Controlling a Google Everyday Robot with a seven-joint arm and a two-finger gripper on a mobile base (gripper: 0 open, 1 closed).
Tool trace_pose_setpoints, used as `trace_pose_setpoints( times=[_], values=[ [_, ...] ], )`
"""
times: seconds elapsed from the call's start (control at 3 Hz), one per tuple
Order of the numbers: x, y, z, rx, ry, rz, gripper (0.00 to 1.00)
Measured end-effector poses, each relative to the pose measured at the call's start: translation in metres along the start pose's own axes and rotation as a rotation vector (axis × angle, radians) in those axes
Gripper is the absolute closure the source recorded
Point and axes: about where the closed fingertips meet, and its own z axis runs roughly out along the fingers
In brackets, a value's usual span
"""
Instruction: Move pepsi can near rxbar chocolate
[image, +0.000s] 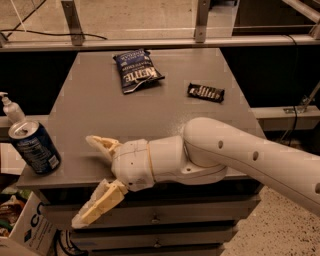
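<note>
The pepsi can (35, 147), dark blue with a silver top and white print, stands upright at the table's near left corner. The rxbar chocolate (205, 92), a small flat black bar with white lettering, lies at the far right of the table. My gripper (88, 180) hangs over the table's front edge, to the right of the can and apart from it. It is open and empty, with one cream finger (102, 145) over the tabletop and the other finger (97, 204) below the edge.
A dark blue crinkled chip bag (137, 70) lies at the far middle of the grey table (170, 117). A white pump bottle (11, 109) stands behind the can, off the table's left side. A cardboard box (27, 227) sits on the floor at lower left.
</note>
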Motion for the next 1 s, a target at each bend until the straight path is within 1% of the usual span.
trace_pose_setpoints(
  times=[0.33, 0.67, 1.0],
  values=[
    [-0.002, -0.009, 0.004, 0.057, -0.059, -0.030, 0.00],
    [-0.015, -0.027, 0.022, 0.093, -0.133, -0.082, 0.00],
    [-0.029, -0.045, 0.044, 0.112, -0.170, -0.118, 0.00]
  ],
)
